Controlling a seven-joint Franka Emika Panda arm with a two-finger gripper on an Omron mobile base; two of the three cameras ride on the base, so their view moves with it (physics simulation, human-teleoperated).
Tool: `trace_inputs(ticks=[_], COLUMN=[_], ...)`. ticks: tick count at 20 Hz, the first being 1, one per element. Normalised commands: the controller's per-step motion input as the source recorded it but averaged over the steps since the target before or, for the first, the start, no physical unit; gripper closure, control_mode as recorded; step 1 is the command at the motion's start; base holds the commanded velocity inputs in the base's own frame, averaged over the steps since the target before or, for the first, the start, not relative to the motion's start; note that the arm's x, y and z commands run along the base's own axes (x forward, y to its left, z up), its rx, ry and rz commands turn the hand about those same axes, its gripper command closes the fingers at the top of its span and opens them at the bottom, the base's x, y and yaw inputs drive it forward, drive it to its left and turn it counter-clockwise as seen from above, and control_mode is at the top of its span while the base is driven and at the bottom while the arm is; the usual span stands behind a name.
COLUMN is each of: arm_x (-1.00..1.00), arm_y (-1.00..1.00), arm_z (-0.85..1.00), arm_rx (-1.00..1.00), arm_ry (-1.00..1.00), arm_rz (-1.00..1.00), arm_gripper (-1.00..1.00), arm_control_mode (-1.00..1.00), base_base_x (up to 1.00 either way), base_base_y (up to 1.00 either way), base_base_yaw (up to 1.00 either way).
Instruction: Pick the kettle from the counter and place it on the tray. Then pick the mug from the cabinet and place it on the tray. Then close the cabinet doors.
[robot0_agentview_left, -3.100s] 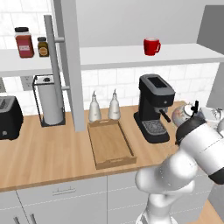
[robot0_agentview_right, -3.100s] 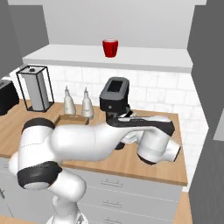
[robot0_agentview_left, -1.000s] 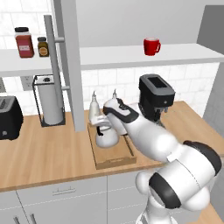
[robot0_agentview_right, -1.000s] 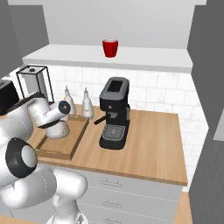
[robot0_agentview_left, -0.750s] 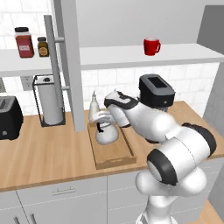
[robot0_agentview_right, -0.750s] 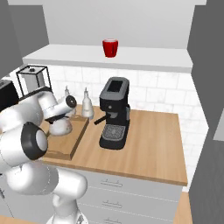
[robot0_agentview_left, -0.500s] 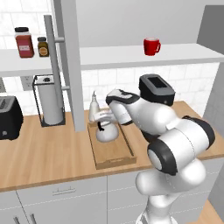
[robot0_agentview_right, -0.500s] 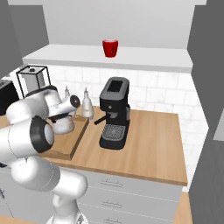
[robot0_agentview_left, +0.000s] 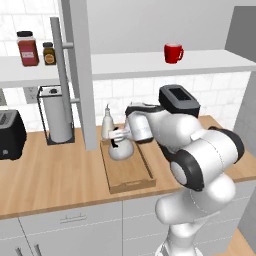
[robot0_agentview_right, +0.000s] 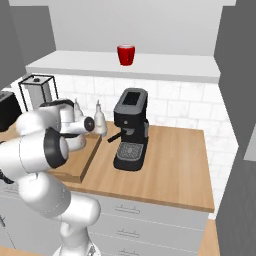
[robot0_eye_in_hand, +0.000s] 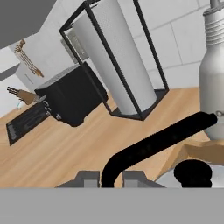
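Carried across from the right end of the tabletop (robot0_agentview_left: 55, 172), the kettle (robot0_agentview_left: 121, 148) now sits low over the tray (robot0_agentview_left: 128, 172), directly under the pincer (robot0_agentview_left: 114, 136), which is clamped on its black handle (robot0_eye_in_hand: 151, 144); the mug (robot0_agentview_left: 173, 52) stands on the cabinet shelf (robot0_agentview_left: 210, 61) up beyond it.

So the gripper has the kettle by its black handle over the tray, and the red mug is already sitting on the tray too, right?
Not quite. The gripper does hold the kettle by its black handle over the tray, but the red mug is on the white cabinet shelf, as the left base view shows.
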Motion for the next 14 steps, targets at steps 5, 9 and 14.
trace_inputs(ticks=[5,9,14], arm_x=[0.28,0.04,0.0], arm_y=[0.0,0.0,-0.13], arm_z=[-0.13,-0.24,-0.38], arm_rx=[0.03,0.01,0.01], arm_ry=[-0.07,0.0,0.03], arm_rz=[0.01,0.01,0.0], arm_gripper=[1.0,1.0,1.0], arm_control_mode=[-1.0,-1.0,-1.0], base_base_x=[0.0,0.0,0.0], base_base_y=[0.0,0.0,0.0], base_base_yaw=[0.0,0.0,0.0])
